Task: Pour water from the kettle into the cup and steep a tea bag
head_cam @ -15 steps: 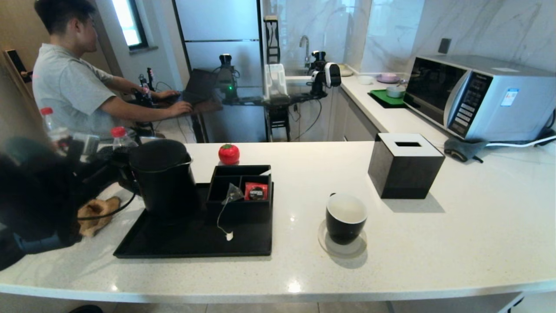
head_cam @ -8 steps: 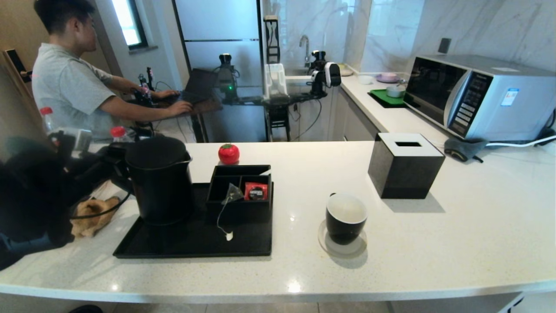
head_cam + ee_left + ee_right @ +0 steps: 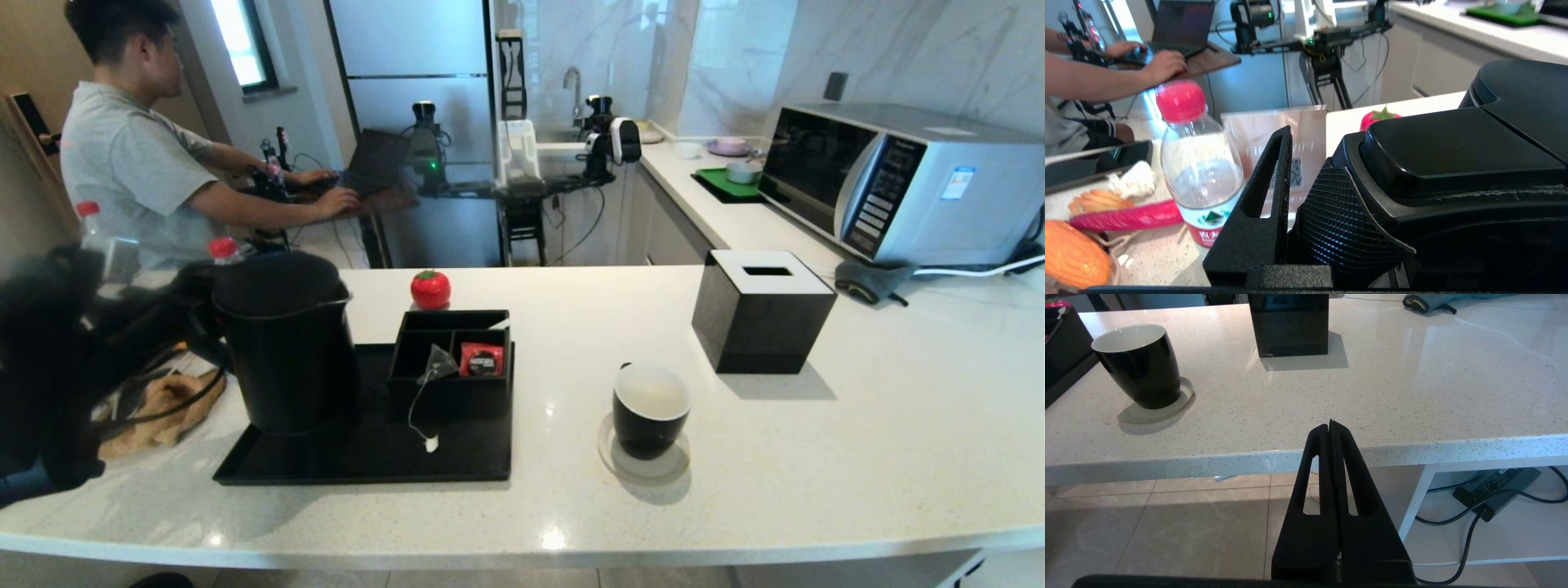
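I have the left gripper [image 3: 1306,192] clamped on the loop handle of the tall matte black electric kettle [image 3: 286,347], one finger [image 3: 1263,200] showing on the outer side of the handle in the left wrist view. From the head camera, the kettle stands over the left part of the flat black rectangular tray [image 3: 367,453]; I cannot tell whether its base touches the tray. Just right of it on the tray sits a black compartmented box [image 3: 449,367] holding a red square sachet [image 3: 481,359] and the translucent greyish pyramid tea bag [image 3: 438,362], whose white string hangs over the box front, its tag lying on the tray. The small glossy black mug with a white inside [image 3: 651,408] stands on a round clear coaster [image 3: 645,465] on the white speckled counter [image 3: 816,457], well right of the tray. A black cube tissue box [image 3: 761,310] sits behind it. My right gripper [image 3: 1331,426] is parked in front of the counter's front edge, fingers pressed together on nothing. A clear red-capped plastic bottle [image 3: 1198,171] stands beside the kettle handle.
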{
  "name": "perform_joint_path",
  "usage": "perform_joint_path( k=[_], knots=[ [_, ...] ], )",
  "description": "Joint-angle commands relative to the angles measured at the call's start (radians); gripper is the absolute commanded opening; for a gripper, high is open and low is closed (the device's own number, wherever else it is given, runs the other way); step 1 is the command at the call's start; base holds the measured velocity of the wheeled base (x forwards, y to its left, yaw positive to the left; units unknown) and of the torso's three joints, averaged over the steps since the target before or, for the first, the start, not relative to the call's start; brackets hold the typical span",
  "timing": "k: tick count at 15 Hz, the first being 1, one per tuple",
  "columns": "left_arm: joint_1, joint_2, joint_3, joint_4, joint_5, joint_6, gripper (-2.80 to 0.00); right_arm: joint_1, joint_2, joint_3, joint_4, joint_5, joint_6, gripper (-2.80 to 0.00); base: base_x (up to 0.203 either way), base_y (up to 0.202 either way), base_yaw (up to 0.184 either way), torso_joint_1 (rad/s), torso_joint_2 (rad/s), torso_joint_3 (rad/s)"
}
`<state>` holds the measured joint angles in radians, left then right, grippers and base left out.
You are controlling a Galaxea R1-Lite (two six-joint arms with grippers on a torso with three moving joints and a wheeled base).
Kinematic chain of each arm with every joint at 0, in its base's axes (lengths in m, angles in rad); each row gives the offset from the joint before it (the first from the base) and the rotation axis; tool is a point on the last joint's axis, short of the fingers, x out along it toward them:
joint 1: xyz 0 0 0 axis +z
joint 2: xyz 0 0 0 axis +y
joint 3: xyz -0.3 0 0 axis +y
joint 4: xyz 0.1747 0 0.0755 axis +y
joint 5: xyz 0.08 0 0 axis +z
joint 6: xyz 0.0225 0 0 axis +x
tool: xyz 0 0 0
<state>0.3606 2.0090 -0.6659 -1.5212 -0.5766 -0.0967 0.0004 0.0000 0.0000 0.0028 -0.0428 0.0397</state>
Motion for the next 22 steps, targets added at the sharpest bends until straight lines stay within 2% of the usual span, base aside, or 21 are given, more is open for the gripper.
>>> perform_joint_path(
  k=[1, 9, 13, 17, 20, 22],
  knots=[
    [0.000, -0.054, 0.011, -0.049, -0.002, -0.011, -2.80, 0.001, 0.000, 0.000, 0.000, 0.000, 0.000, -2.80, 0.000, 0.000, 0.000, 0.000, 0.00, 0.000],
    [-0.011, -0.163, 0.062, -0.049, 0.001, -0.060, -2.80, 0.001, 0.000, 0.000, 0.000, 0.000, 0.000, -2.80, 0.000, 0.000, 0.000, 0.000, 0.00, 0.000],
    [-0.021, -0.190, 0.081, -0.048, 0.001, -0.062, -2.80, 0.001, 0.000, 0.000, 0.000, 0.000, 0.000, -2.80, 0.000, 0.000, 0.000, 0.000, 0.00, 0.000],
    [-0.071, -0.211, 0.097, -0.046, 0.008, -0.072, -2.80, 0.001, 0.000, 0.000, 0.000, -0.001, 0.000, -2.80, 0.000, 0.000, 0.000, 0.000, 0.00, 0.000],
    [-0.122, -0.234, 0.094, -0.004, 0.052, -0.073, -2.80, 0.001, 0.000, 0.000, 0.000, 0.000, 0.000, -2.80, 0.000, 0.000, 0.000, 0.000, 0.00, 0.000],
    [-0.146, -0.240, 0.094, 0.007, 0.055, -0.072, -2.80, 0.001, 0.000, 0.000, 0.000, 0.000, 0.000, -2.80, 0.000, 0.000, 0.000, 0.000, 0.00, 0.000]
  ],
)
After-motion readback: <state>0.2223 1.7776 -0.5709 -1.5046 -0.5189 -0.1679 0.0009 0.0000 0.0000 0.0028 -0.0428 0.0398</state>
